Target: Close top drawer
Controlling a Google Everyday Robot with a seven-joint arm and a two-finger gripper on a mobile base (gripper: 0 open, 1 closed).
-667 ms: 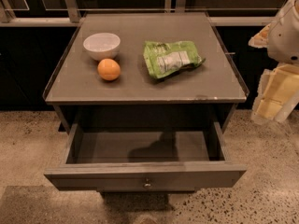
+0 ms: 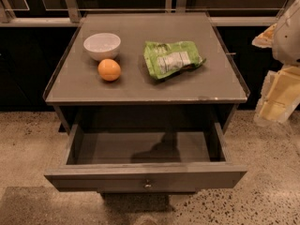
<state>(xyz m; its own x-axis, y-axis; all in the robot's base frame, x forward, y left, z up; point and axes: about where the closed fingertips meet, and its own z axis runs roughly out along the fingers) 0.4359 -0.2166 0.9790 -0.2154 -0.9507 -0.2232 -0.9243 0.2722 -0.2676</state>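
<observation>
Speckled floor (image 2: pixel 28 139), top drawer (image 2: pixel 145 178) open, gripper (image 2: pixel 277 95) well apart at its right

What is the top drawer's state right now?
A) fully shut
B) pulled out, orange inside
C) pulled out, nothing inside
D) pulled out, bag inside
C: the top drawer stands pulled far out and holds only a shadow. The orange and bag lie on the tabletop, and the gripper is at the right edge, apart from the drawer.
</observation>
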